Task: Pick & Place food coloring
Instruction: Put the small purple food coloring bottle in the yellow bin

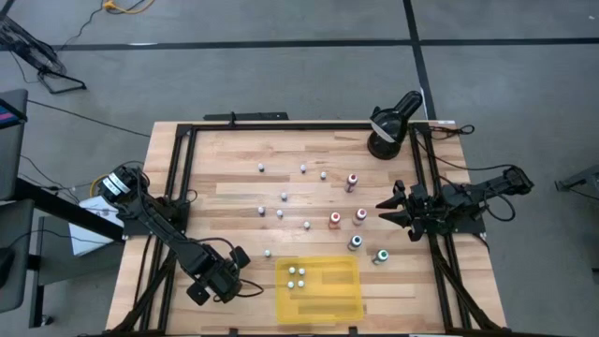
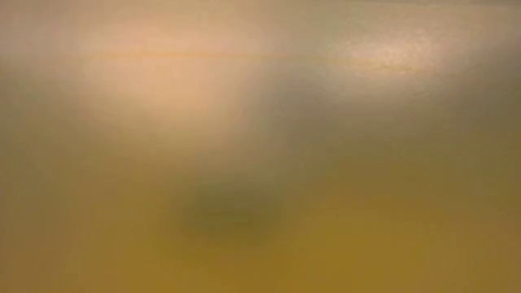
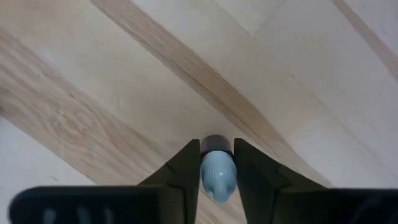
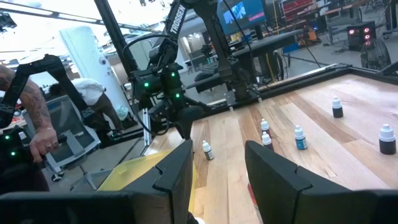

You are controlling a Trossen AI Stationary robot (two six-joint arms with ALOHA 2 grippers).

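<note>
One word can be read: "TROSSEN", in white letters running along the left arm, seen well beyond the right claw; the blue monitor farther back shows nothing legible

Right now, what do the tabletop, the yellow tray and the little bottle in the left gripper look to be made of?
Tabletop: wood, pale planks with visible grain and a smooth, low-sheen finish.
Yellow tray: probably plastic, going by its uniform, slightly translucent colour and moulded shape.
Bottle between the left gripper's fingers: likely plastic, with a pale bluish, matte, rounded cap; the body is mostly hidden.
</note>
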